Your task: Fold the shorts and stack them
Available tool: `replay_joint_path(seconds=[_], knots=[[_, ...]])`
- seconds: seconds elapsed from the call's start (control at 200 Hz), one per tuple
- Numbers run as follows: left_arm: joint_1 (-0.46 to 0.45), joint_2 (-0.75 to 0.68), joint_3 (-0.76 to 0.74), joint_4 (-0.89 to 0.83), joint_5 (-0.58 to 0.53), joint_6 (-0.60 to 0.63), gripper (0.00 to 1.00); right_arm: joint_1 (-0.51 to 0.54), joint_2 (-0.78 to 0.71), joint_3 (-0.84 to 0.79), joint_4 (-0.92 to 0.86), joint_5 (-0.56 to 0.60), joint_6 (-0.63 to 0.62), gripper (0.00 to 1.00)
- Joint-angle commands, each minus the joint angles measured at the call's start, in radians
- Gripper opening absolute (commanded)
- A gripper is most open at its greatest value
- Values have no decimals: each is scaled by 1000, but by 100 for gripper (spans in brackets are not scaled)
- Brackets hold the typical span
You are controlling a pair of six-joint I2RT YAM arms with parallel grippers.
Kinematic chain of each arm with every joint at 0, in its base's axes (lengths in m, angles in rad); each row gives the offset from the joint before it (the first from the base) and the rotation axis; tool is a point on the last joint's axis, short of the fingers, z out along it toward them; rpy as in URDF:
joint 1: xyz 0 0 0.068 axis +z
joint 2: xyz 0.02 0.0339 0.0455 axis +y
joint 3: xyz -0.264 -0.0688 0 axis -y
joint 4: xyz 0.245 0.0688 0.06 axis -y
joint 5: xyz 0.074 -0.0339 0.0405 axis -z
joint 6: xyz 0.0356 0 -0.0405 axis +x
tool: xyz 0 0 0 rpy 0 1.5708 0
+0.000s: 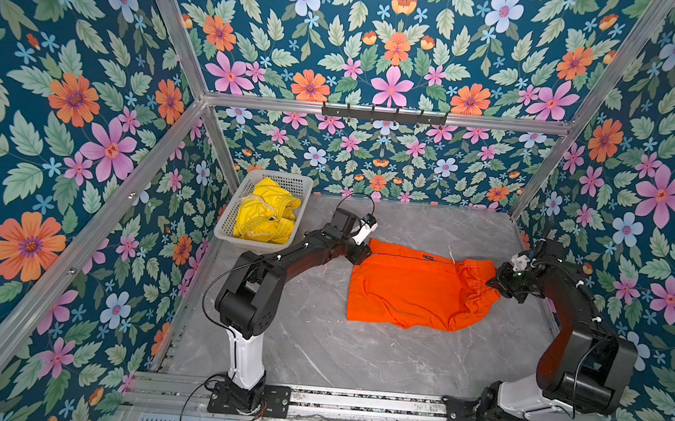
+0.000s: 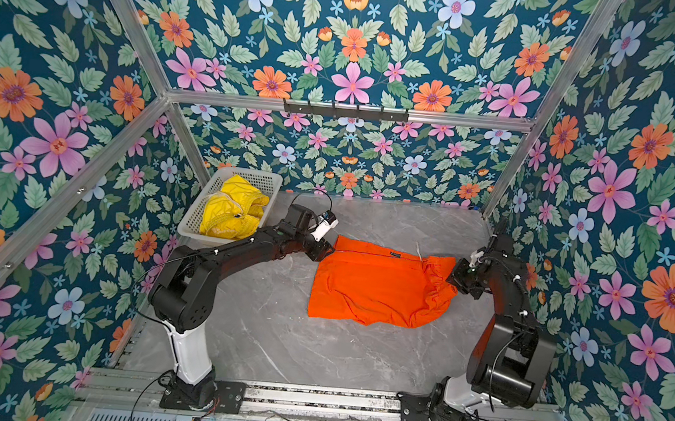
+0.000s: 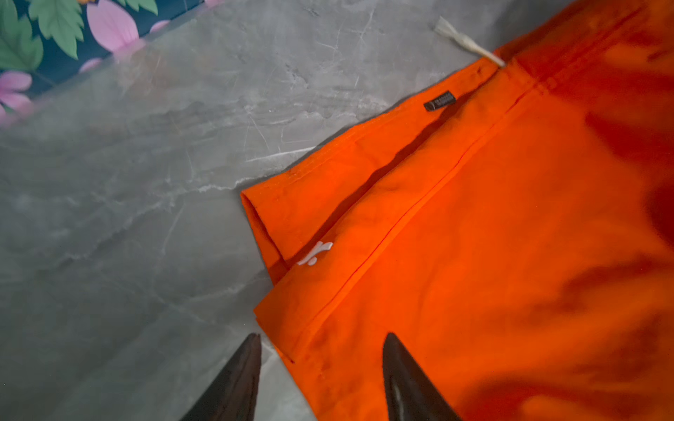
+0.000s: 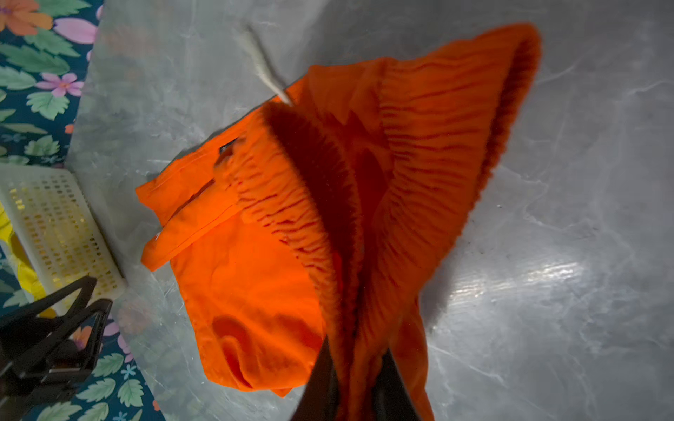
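Floral walls (image 1: 382, 57) enclose the grey marble tabletop (image 1: 316, 343), orange shorts (image 1: 412, 289) lying between the grippers. The right gripper (image 4: 355, 350) clamps the waistband (image 4: 437, 145); the left wrist view shows the left gripper (image 3: 322, 337) parted astride a leg hem (image 3: 291, 317). Yellow shorts (image 1: 264, 213) fill the basket (image 1: 284, 180) beyond it.

Black arms (image 1: 281, 256), white base links (image 1: 247, 357), looping cables (image 1: 203, 300), dark tapered fingers (image 3: 237, 379), perhaps rubbery

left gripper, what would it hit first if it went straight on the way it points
Likely the orange shorts, at their leg hem corner just ahead of the left gripper; depth is unclear.
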Motion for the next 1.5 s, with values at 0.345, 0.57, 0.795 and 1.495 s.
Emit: replay_joint_path(seconds=[0.345,0.57,0.795,1.495], knots=[[38,139,133,-127,25,711,58,-32,39,37,-13,193,71,61],[47,155,152,-194,42,899,57,17,-95,102,-53,320,57,62],[46,156,128,-204,69,998,56,207,-131,31,81,194,64,61],[40,195,46,156,-44,872,48,321,72,-137,306,83,128,60]])
